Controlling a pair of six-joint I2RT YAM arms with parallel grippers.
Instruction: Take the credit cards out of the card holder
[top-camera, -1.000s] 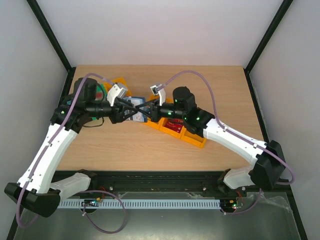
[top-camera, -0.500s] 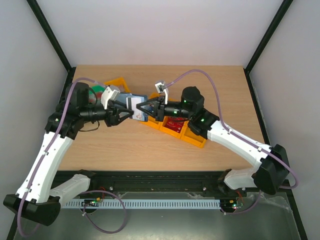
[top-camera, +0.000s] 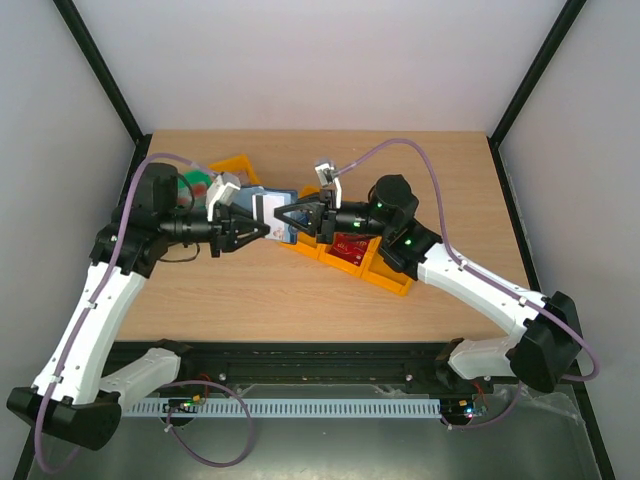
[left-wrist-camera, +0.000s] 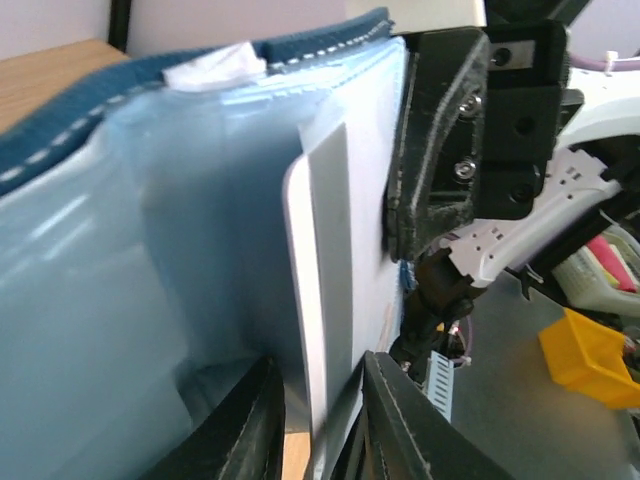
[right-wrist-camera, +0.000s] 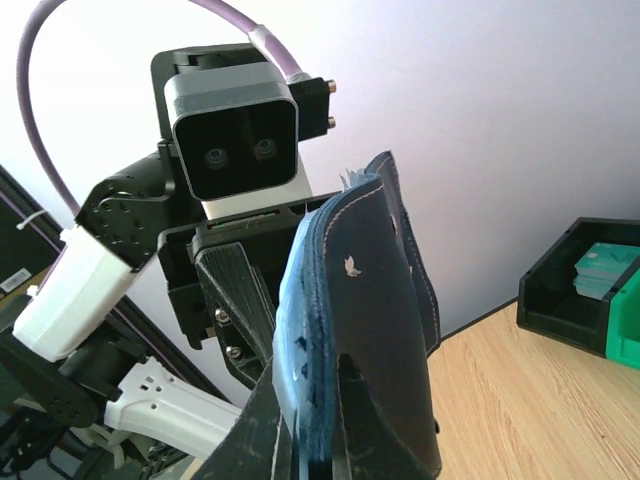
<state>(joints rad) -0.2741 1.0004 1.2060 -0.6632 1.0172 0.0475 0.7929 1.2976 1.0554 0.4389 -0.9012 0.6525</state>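
top external view: both arms meet just left of table centre, and the small dark navy folding card holder (top-camera: 282, 233) with pale blue inner pockets is held up between them, above the wooden table (top-camera: 420, 170). right gripper (top-camera: 291, 216) reaches in from 3 o'clock and is clamped tight on the card holder's edge. from the right wrist, the navy stitched cover fills the middle of the frame, gripped at its lower end. left gripper (top-camera: 260, 228) faces it from 9 o'clock.

left wrist view, close up: a thin white plastic card (left-wrist-camera: 322, 290) stands out of the blue pocket. its lower end sits between the left gripper's two black fingers (left-wrist-camera: 395, 430), one close on either side. whether they actually press it, i cannot tell. the right gripper's black pad sits at 2 o'clock of that card, on the card holder's right edge.

at 4 o'clock of the card holder, on the table, lies the orange three-compartment plastic tray (top-camera: 385, 278) with a red card (top-camera: 348, 245) inside. at 10 o'clock sits a small green bin (top-camera: 200, 186). right wrist view shows a black bin (right-wrist-camera: 560, 290) holding teal cards (right-wrist-camera: 600, 265).
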